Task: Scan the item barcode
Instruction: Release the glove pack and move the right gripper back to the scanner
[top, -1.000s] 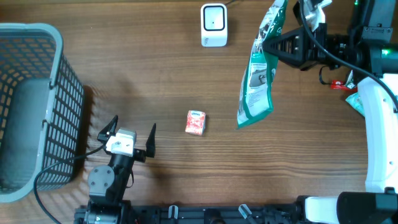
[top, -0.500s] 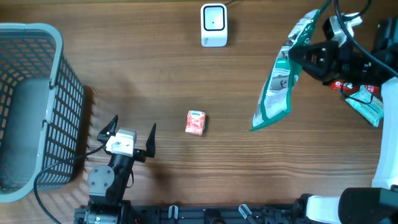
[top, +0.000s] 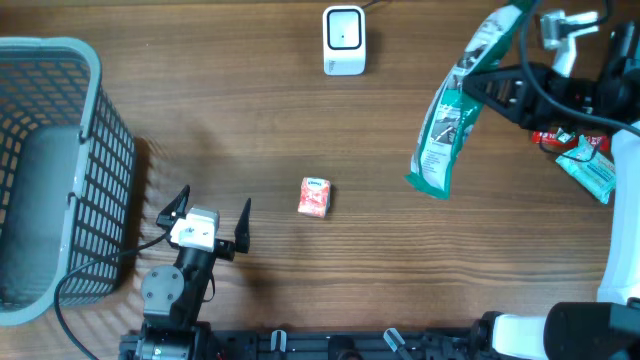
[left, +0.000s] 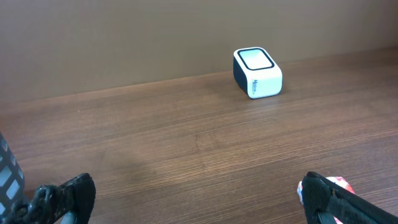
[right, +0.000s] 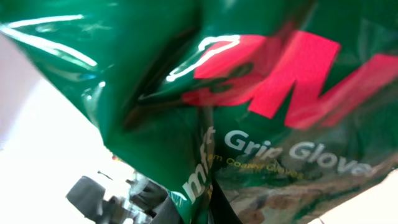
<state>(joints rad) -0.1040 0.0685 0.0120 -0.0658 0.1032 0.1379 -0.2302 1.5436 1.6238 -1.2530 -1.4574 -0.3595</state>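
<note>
Right hand (top: 480, 82) clamps green bag (top: 445, 130); scanner (top: 343, 40), red box (top: 315, 197), basket (top: 88, 150) well apart.

A green-and-white glove packet (top: 452, 115) is held aloft, hung slantwise, well right of the white scanner (top: 343, 40).

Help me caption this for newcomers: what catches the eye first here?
The shiny green glove pack stands out first, hanging above the right side of the table, clamped in the right end effector. Next come the white scanner at the far edge and the grey basket on the left. A small red box lies mid-table, near the open left end effector.
</note>
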